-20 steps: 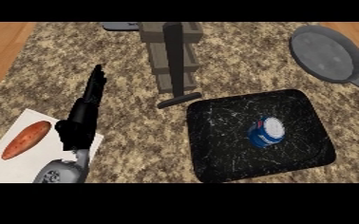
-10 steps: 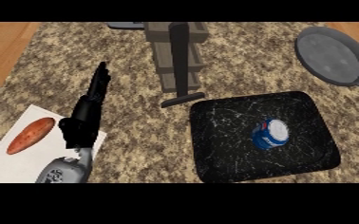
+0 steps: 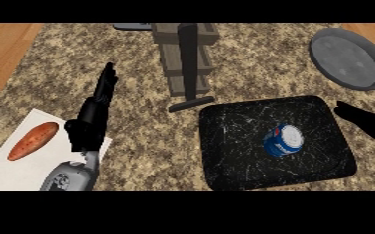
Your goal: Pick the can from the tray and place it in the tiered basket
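Observation:
A blue can with a white top (image 3: 283, 140) lies in the middle of the black tray (image 3: 242, 163) at the lower right. The grey tiered basket (image 3: 186, 59) stands at the top centre, just behind the tray's far left corner. My left hand (image 3: 92, 116) is at the left, open, fingers straight and pointing up the counter, holding nothing. Only a black tip of my right hand (image 3: 356, 117) shows at the right edge, beside the tray's right rim and apart from the can.
A white cutting board (image 3: 29, 163) at the lower left carries an orange sweet potato (image 3: 33, 140). A grey round frying pan (image 3: 345, 57) sits at the upper right. Wooden floor shows past the counter's left edge.
The view has shifted slightly. My right hand's tip has come into view at the right edge near the tray. The left hand and the can have stayed put.

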Controlling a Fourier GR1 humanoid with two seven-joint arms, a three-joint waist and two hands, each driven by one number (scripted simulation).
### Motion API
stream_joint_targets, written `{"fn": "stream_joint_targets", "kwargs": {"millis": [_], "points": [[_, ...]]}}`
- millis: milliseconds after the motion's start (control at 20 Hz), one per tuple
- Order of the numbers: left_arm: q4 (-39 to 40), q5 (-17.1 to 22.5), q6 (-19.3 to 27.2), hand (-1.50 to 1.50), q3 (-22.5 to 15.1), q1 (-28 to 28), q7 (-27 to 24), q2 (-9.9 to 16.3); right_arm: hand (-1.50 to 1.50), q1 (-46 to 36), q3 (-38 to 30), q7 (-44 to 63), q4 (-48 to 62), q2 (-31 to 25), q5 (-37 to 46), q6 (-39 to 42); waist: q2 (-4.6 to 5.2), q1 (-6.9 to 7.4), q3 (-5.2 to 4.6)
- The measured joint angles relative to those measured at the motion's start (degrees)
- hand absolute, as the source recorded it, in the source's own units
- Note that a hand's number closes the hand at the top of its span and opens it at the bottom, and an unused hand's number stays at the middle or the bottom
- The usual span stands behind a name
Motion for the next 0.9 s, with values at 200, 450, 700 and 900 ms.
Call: {"fn": "stream_joint_targets", "kwargs": {"millis": [200, 450, 700, 900], "points": [[0.8, -0.1, -0.9, 0.00, 1.2, 0.4, -1.1, -0.2, -1.50, -0.7, 2.6, 2.6, -0.6, 1.3, 1.4, 0.6, -0.03, -0.20, 0.01], [-0.3, -1.2, -1.0, 0.00, 1.0, 1.1, -0.3, -1.1, -1.50, 0.5, 2.8, 0.8, 1.3, 2.8, 6.9, 3.5, -0.06, -0.31, 0.05], [0.6, -2.1, -1.4, 0.00, 1.3, 1.4, -1.5, -2.2, -1.50, 1.2, 2.9, -0.8, 2.1, 4.3, 11.8, 6.6, -0.06, -0.42, 0.05], [0.4, -2.7, -1.7, 0.00, 1.7, 0.9, -0.3, -2.7, -1.50, 1.3, 4.7, -2.9, 2.4, 6.4, 17.0, 8.5, -0.07, -0.40, 0.06]]}}
